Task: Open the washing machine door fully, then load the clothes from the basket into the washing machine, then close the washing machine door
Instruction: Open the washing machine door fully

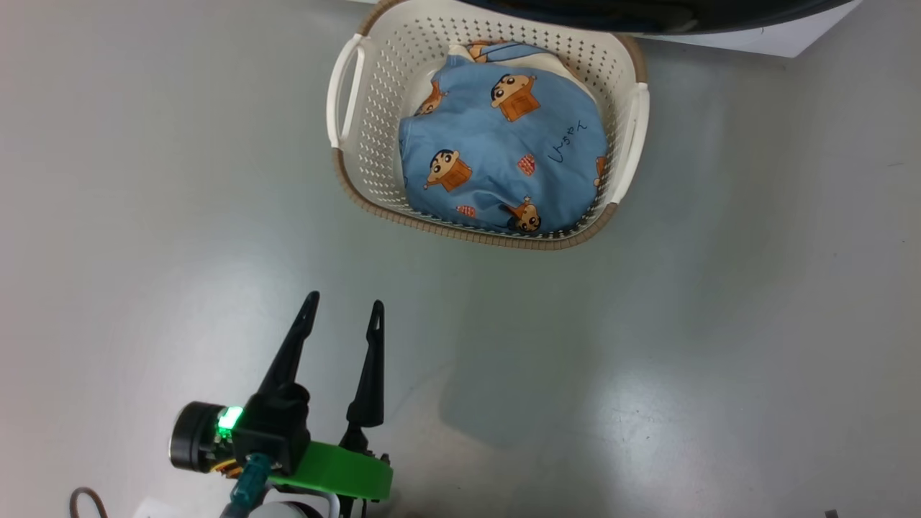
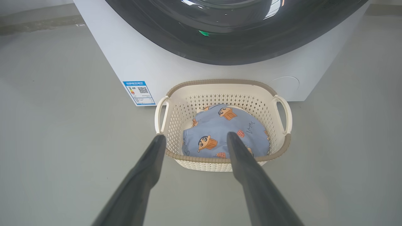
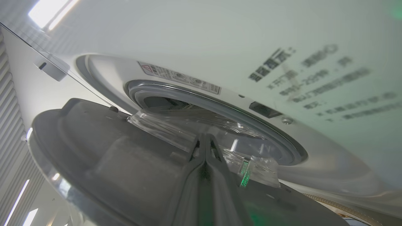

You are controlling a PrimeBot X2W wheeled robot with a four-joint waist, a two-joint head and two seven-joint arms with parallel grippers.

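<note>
Two grippers: the right gripper (image 3: pixel 204 138), jaws together, rests against the inside of the part-open washing machine door (image 3: pixel 94 163); the left gripper (image 1: pixel 345 301) hovers, jaws apart. Clothes (image 1: pixel 504 151) sit in the basket (image 1: pixel 468 234) just beneath, so push steadily outward until the door stands wide.

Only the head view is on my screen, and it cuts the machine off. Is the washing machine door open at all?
Observer: Yes, partly. In the right wrist view the washing machine door stands off the grey-blue gasket, apparently not swung fully out.
Operator: Where is my right gripper?
Observer: The right gripper is shut, in the gap behind the door, with its tips by the clear glass bowl.
Operator: Anything on the machine's front near the basket?
Observer: The left wrist view shows a blue label sticker on the washing machine, left of the basket.
</note>
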